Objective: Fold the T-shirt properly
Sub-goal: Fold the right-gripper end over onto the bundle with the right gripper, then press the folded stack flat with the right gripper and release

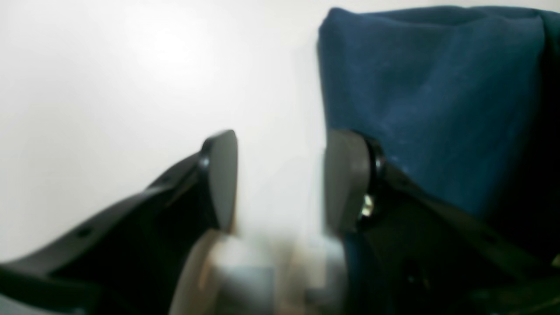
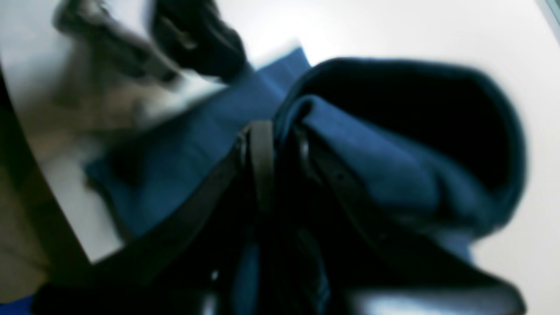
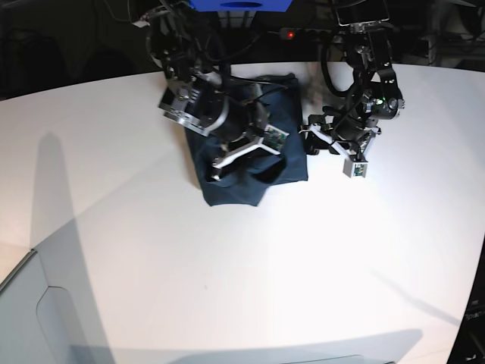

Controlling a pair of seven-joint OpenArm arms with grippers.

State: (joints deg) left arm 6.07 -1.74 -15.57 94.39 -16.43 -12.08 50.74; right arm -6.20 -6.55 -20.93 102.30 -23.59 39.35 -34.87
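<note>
The dark navy T-shirt [image 3: 236,189] lies bunched and partly folded at the back middle of the white table [image 3: 151,243]. My right gripper [image 2: 282,146] is shut on a raised fold of the T-shirt [image 2: 393,175], and the cloth hangs over its fingers [image 2: 262,157]. In the base view this right gripper [image 3: 227,159] sits over the shirt. My left gripper [image 1: 282,179] stands open with nothing between its pads [image 1: 223,175], low over bare table just beside the T-shirt [image 1: 428,96] edge. From the base view the left gripper [image 3: 311,142] is at the shirt's right edge.
Both arms reach in from the back edge, where a blue object [image 3: 242,4] and cables sit. The table's curved front edge [image 3: 45,250] runs at the lower left, with a grey surface [image 3: 23,326] below it.
</note>
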